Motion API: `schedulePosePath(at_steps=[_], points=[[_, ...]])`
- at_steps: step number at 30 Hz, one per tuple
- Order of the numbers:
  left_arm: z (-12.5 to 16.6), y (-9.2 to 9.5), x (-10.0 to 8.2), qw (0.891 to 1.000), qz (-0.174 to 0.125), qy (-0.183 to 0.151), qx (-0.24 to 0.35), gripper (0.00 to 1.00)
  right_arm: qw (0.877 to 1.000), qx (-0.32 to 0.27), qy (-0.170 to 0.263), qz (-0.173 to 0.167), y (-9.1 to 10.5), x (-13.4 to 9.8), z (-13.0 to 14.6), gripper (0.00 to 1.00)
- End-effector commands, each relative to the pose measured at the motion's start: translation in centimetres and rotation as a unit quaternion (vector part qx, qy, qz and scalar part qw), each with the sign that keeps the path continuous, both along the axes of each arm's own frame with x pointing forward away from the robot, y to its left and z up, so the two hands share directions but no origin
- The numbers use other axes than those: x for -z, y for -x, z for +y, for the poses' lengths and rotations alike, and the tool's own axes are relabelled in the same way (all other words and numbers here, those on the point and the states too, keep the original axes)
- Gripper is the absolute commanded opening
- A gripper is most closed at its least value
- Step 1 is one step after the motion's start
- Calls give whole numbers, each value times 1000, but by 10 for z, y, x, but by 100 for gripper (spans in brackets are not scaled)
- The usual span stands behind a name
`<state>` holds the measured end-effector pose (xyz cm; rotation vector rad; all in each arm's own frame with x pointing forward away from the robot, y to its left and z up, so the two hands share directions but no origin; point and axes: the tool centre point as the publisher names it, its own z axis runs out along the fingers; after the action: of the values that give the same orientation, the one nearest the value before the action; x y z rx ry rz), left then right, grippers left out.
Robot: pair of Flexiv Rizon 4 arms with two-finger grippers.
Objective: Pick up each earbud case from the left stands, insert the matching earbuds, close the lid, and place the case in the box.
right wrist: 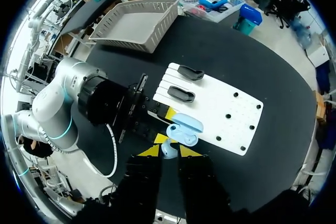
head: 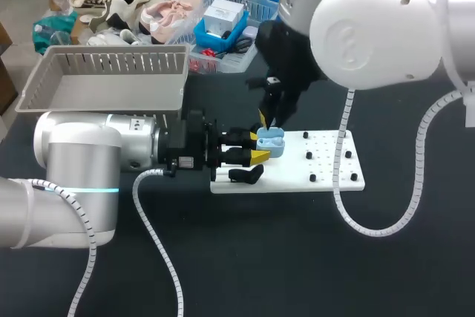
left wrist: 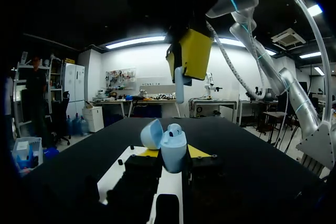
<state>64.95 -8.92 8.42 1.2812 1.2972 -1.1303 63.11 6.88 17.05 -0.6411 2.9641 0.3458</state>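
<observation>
— While the light-blue case [head: 272, 141] is held over the left part of the white board [head: 326, 172], what could go wrong?

— The case, lid swung open, is clamped from two sides by the left end effector [head: 259, 147], just above the board on the black counter [head: 297, 257]. Directly above it an earbud [left wrist: 179, 85] is pinched between the tips of the right end effector [head: 266, 119], not yet seated. If the earbud were lowered off-centre or twisted, it could be caught on the rim of its well, and the case could be levered askew in its grip. The open lid stands close under the right fingers and could be struck or forced back. A release made too high would likely let the earbud bounce onto the board.

— And its mate?

— Whether one is already seated cannot be told. Something pale shows in the case, too unclear to be named.

— What is counted?

— One counter, two arms and one grey box [head: 111, 61] at the far left. One white board. One case, it is judged: the blue one gripped. Two curved black pieces lie at the board's left end. One earbud is seen for certain. Six small black pegs [right wrist: 235, 94] are dotted over the board's right half.
</observation>
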Motion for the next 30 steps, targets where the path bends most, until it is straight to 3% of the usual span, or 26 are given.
schedulePosePath(at_steps=[1, 30], points=[[-1, 1, 0, 1000, -1, 0, -3, 0, 1000, 2, 7, -5, 2, 8, 3, 0], [-1, 1, 0, 1000, -1, 0, -3, 0, 1000, -11, -1, 4, -6, 26, 5, 0]])
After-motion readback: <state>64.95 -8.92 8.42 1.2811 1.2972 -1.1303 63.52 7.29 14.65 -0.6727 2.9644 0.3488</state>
